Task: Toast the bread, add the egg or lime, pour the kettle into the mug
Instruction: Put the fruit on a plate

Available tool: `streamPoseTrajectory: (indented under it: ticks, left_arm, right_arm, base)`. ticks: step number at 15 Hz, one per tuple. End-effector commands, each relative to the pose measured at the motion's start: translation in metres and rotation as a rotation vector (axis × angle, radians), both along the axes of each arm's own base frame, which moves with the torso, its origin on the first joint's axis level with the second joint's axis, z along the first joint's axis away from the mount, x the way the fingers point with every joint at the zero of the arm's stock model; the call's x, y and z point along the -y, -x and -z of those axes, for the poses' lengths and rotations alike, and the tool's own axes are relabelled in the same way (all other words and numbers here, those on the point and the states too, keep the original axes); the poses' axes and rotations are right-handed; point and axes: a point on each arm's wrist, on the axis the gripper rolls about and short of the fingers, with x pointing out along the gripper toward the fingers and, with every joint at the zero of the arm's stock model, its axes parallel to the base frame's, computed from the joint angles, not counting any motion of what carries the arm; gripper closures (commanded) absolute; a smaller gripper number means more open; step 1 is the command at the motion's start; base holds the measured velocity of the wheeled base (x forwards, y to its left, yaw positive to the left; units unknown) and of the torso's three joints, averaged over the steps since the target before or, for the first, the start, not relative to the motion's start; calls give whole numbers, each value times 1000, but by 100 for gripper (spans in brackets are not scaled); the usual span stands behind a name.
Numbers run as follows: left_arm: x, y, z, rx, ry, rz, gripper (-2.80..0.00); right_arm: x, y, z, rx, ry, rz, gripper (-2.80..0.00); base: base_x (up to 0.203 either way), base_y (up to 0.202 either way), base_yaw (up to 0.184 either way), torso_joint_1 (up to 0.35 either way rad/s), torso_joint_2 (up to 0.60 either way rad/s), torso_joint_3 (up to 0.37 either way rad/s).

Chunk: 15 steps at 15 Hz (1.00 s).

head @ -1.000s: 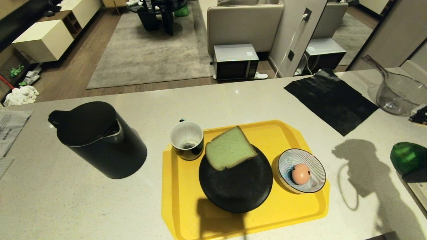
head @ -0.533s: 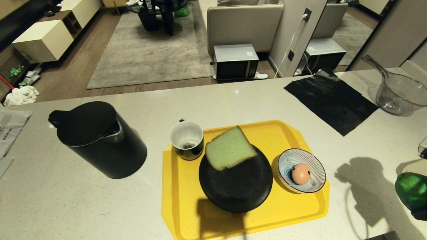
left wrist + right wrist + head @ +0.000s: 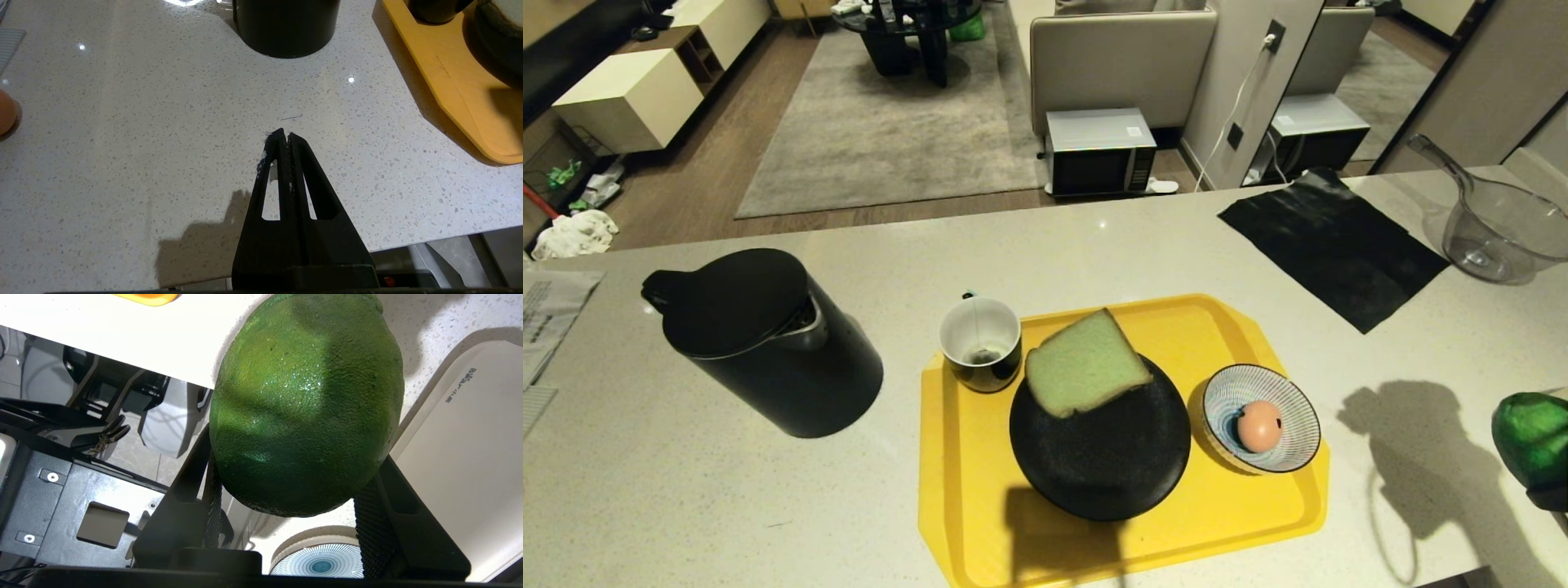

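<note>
At the head view's right edge the glossy green lime (image 3: pixel 1534 437) hangs well above the counter. My right gripper (image 3: pixel 295 457) is shut on the lime (image 3: pixel 306 400), one textured finger (image 3: pixel 212 506) on each side. The pale green bread (image 3: pixel 1085 363) leans on a black plate (image 3: pixel 1103 465) on the yellow tray (image 3: pixel 980 506). The mug (image 3: pixel 980 341) stands at the tray's far left corner. An egg (image 3: pixel 1258 425) lies in a striped bowl (image 3: pixel 1290 400). The black kettle (image 3: pixel 768 343) stands left of the tray. My left gripper (image 3: pixel 284 136) is shut and empty, parked over bare counter in front of the kettle (image 3: pixel 286 28).
A black mat (image 3: pixel 1331 245) and a clear glass jug (image 3: pixel 1494 229) sit at the far right of the counter. Under the lime are a second striped bowl (image 3: pixel 320 563) and a white appliance (image 3: pixel 461 457). The counter's near edge (image 3: pixel 122 355) is close by.
My right gripper has carried the lime toward the near right edge of the counter, and its shadow has shifted the same way. The left arm and everything on the tray have stayed still.
</note>
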Motion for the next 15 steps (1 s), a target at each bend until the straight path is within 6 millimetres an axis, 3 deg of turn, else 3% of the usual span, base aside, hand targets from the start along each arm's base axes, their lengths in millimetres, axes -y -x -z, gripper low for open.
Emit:
streamPoseTrajectory:
  ticks: [1,6,15]
  left_arm:
    - [0,0,0,1,-1,-1,0]
    - [0,0,0,1,-1,-1,0]
    - [0,0,0,1,-1,-1,0]
  right_arm:
    - [0,0,0,-5,-6,-7,0]
    - [-1,-1,0,-5,-29,-21,0]
    - [-1,-2,1,-5,-32,-28,0]
  base:
    - [0,0,0,0,0,0]
    - [0,0,0,0,0,0]
    - [0,0,0,-101,200,94]
